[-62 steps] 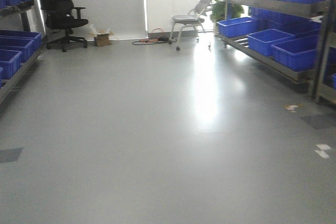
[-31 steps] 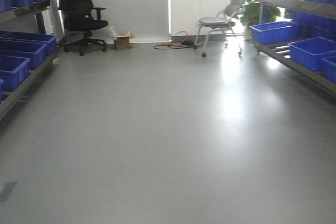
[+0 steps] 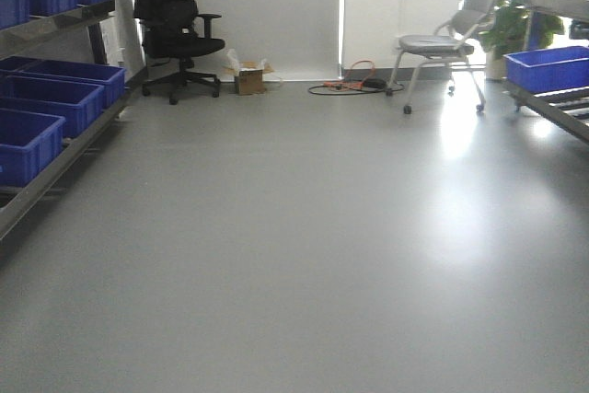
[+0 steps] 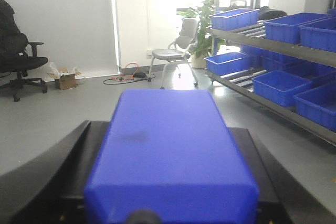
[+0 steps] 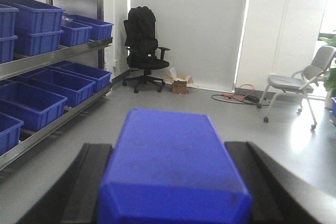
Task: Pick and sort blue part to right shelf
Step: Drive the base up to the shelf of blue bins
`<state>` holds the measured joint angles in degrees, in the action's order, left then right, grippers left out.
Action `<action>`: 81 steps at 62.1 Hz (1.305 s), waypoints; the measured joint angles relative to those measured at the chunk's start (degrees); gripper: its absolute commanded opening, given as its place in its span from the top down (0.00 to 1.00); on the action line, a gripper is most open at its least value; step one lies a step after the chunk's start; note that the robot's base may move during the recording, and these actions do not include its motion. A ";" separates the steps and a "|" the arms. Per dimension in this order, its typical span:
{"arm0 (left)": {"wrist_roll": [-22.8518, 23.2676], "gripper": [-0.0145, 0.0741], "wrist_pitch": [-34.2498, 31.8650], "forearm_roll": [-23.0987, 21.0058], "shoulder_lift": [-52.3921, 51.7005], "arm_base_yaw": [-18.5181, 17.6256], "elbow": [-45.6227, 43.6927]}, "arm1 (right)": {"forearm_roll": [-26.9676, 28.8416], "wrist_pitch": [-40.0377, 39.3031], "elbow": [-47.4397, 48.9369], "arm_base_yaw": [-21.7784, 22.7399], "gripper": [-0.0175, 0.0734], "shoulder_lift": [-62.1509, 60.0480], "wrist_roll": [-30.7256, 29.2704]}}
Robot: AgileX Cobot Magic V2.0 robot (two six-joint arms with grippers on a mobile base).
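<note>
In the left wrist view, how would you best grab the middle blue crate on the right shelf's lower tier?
Take the crate by its aisle-facing rim, coming from the aisle. The rim juts out as a lip, the top is open, and the right shelf has an upper tier hanging over it, likely blocking a straight-down approach.

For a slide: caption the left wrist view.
Blue part in left gripper, blue crates on the right shelf ahead.
</note>
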<state>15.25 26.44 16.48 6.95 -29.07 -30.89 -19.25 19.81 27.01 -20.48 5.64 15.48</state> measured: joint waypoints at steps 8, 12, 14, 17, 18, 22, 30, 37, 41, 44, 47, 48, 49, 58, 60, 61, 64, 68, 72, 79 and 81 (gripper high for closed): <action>0.00 0.50 0.00 0.00 0.00 0.00 0.00 | 0.00 0.00 0.00 0.00 0.56 0.00 0.00; 0.00 0.50 0.00 0.00 0.00 0.00 0.00 | 0.00 0.11 0.00 0.00 0.56 0.00 0.00; 0.00 0.50 0.00 0.00 0.00 0.00 0.00 | 0.00 0.11 0.00 0.00 0.56 0.00 0.00; 0.00 0.50 0.00 0.00 0.00 0.00 0.00 | 0.00 0.11 0.00 -0.08 0.56 0.00 0.00; 0.00 0.50 0.00 0.00 0.00 0.00 0.00 | 0.00 0.11 0.00 -0.08 0.56 0.00 0.00; 0.00 0.50 0.00 0.00 0.00 0.00 0.00 | 0.00 0.11 0.00 -0.08 0.56 0.00 0.00; 0.00 0.50 0.00 0.00 0.00 0.00 0.00 | 0.00 0.11 0.00 -0.08 0.56 0.00 0.00; 0.00 0.50 0.00 0.00 0.00 0.00 0.00 | 0.00 0.11 0.00 -0.08 0.56 0.00 0.00; 0.00 0.50 0.00 0.00 0.00 0.00 0.00 | 0.00 0.11 0.00 -0.08 0.56 0.00 0.00; 0.00 0.50 0.00 0.00 0.00 0.00 0.00 | 0.00 0.11 0.00 -0.08 0.56 0.00 0.00; 0.00 0.50 0.00 0.00 0.00 0.00 0.00 | 0.00 0.11 0.00 -0.08 0.56 0.00 0.00; 0.00 0.50 0.00 0.00 0.00 0.00 0.00 | 0.00 0.11 0.00 -0.08 0.56 0.00 0.00; 0.00 0.50 0.00 0.00 0.00 0.00 0.00 | 0.00 0.11 0.00 -0.08 0.56 0.00 0.00; 0.00 0.50 0.00 0.00 0.00 0.00 0.00 | 0.00 0.11 0.00 -0.08 0.56 0.00 0.00; 0.00 0.50 0.00 0.00 0.00 0.00 0.00 | 0.00 0.11 0.00 -0.08 0.56 0.00 0.00; 0.00 0.50 0.00 0.00 0.00 0.00 0.00 | 0.00 0.11 0.00 -0.08 0.56 0.00 0.00; 0.00 0.50 0.00 0.00 0.00 0.00 0.00 | 0.00 0.11 0.00 -0.08 0.56 0.00 0.00; 0.00 0.50 0.00 0.00 0.00 0.00 0.00 | 0.00 0.11 0.00 -0.08 0.56 0.00 0.00; 0.00 0.50 0.00 0.00 0.00 0.00 0.00 | 0.00 0.11 0.00 -0.08 0.56 0.00 0.00; 0.00 0.50 0.00 0.00 0.00 0.00 0.00 | 0.00 0.11 0.00 -0.08 0.56 0.00 0.00; 0.00 0.50 0.00 0.00 0.00 0.00 0.00 | 0.00 0.11 0.00 -0.08 0.56 0.00 0.00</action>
<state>15.25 26.44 16.48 6.95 -29.07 -30.89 -19.25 19.92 27.01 -20.56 5.64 15.48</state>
